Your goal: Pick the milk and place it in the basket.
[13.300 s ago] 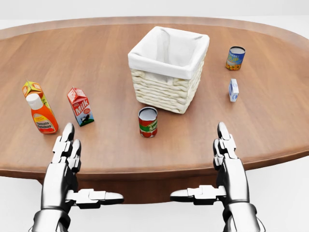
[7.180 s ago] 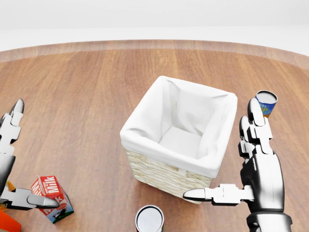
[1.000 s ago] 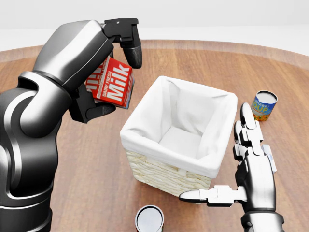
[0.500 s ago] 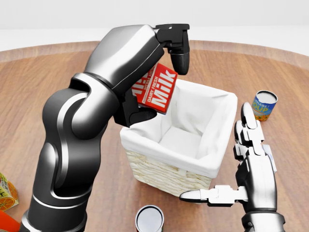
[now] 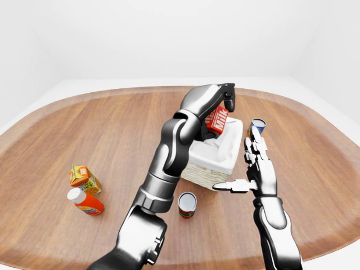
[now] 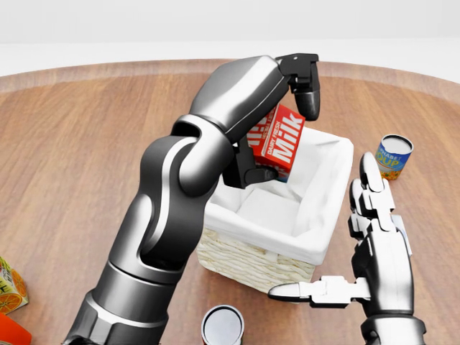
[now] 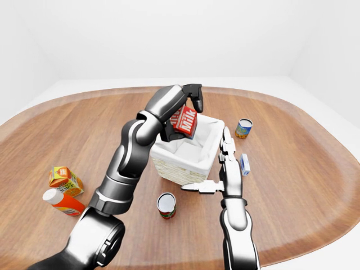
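Milk [image 6: 278,143]: one red carton, tilted, held in the air above the open top of the basket [image 6: 316,253]. Left hand [image 6: 277,122] grips it, one dark finger curled over the carton's upper edge, another pressed below it. Left arm reaches in from the bottom left of the head view and crosses over the basket's left rim.

Basket: one, woven, with a white cloth lining; nothing seen inside on the visible part of its floor.

Right hand [image 6: 374,241]: fingers straight and spread, thumb pointing left, holding nothing, just beside the basket's right wall.

Cans: two. One with a red and green label [image 7: 166,205] stands below the basket in the right-eye view; one blue and yellow can [image 6: 393,156] stands to the basket's right.

Other items, one each: small blue and white carton [image 7: 244,164] right of the right hand; orange carton [image 5: 84,179] and orange bottle with white cap [image 5: 85,202], near each other at the left.

All rest on one oval wooden table [image 5: 84,129].
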